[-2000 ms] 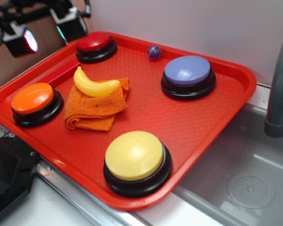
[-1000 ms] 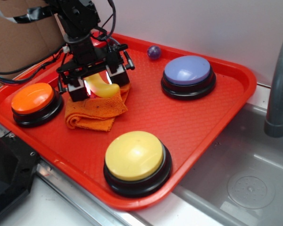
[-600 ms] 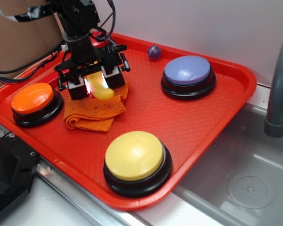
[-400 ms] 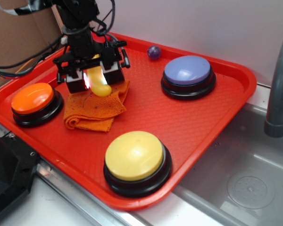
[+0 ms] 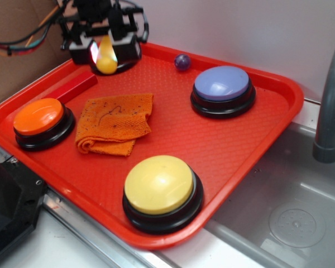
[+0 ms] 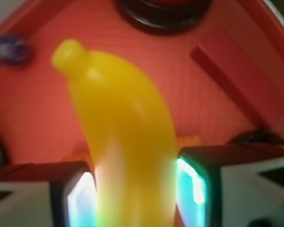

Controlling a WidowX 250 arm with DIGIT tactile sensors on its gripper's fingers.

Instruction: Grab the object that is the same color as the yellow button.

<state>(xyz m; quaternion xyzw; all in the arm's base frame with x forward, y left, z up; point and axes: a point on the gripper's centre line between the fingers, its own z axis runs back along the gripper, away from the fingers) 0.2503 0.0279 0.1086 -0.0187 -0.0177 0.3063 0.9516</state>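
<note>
My gripper [image 5: 105, 51] is shut on the small glossy yellow toy banana [image 5: 106, 58] and holds it in the air at the tray's far left, above the red-domed button. In the wrist view the banana [image 6: 123, 142] fills the middle, clamped between the two lit pads [image 6: 191, 187], with its tip pointing away. The yellow button [image 5: 159, 185], a pale-yellow dome on a black base, sits at the tray's near edge, far from the gripper.
The red tray [image 5: 268, 139] also holds a folded orange cloth [image 5: 114, 123], an orange-domed button [image 5: 39, 118], a blue-domed button [image 5: 222, 85] and a small purple ball [image 5: 182, 61]. The red-domed button [image 6: 163, 9] is mostly hidden under the gripper. A metal sink [image 5: 296, 206] and grey faucet [image 5: 330, 100] lie to the right.
The gripper closed on the banana on the cloth, then lifted it up and back toward the tray's far left corner. The cloth now lies bare.
</note>
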